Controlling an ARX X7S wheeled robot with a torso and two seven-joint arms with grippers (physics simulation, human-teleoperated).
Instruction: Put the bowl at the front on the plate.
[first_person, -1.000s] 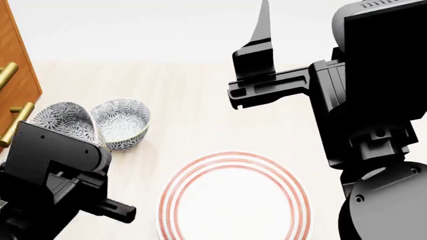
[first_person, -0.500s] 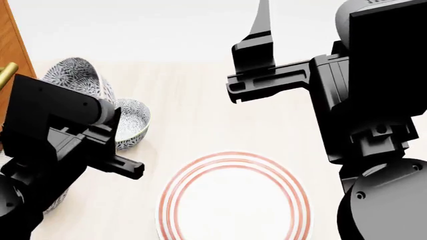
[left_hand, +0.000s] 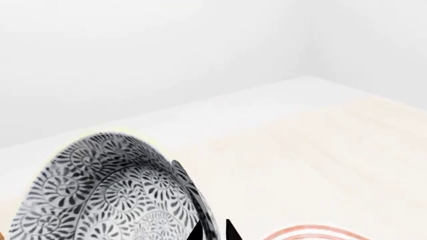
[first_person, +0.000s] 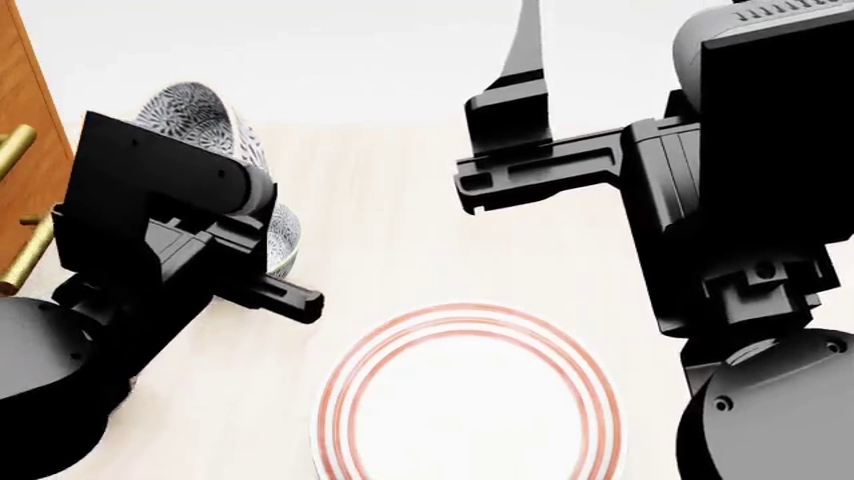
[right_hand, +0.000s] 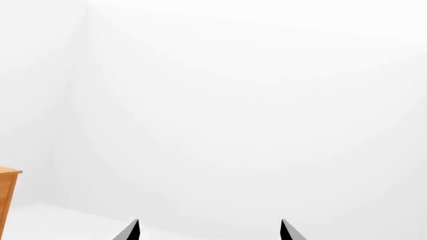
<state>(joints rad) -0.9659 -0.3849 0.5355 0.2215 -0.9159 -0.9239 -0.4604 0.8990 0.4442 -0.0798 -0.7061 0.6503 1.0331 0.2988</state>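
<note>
Presently the left gripper (left_hand: 213, 231) is clamped on the bowl (left_hand: 107, 200) rim, bowl tilted, nothing inside; plate (first_person: 467, 400) bare; right gripper (right_hand: 209, 231) spread wide.

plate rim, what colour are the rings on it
Red concentric rings on a white plate, clearest in the head view.

Pale wood tabletop (first_person: 400, 230), red-ringed plate (first_person: 467, 400) flat on it, 2nd bowl (first_person: 283, 240) nr left.

Glazed, patterned ceramic bowl (first_person: 200, 115); smooth white plate (first_person: 467, 400); pale matt wood-grain desk (first_person: 387, 200); matt black plastic tools.
</note>
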